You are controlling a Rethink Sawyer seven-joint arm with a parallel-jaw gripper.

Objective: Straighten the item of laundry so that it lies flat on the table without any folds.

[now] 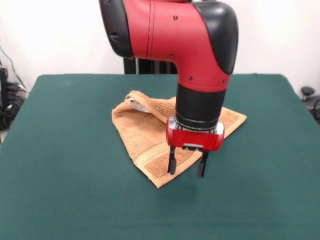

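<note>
The orange-tan towel [145,135] lies on the dark green table [65,150] near its middle. It is folded over into a rough triangle, with a rolled fold along its far left edge and a small white tag [134,101] showing there. One corner points toward the near side. My gripper [187,167] hangs from the red and black arm over the towel's near right edge. Its two black fingers [172,161] are spread apart with nothing between them, tips just above the cloth and table. The arm hides the towel's middle right part.
Cables and dark equipment [7,100] sit off the table's left edge. A small black object [307,92] stands beyond the right edge. A white wall is behind the table.
</note>
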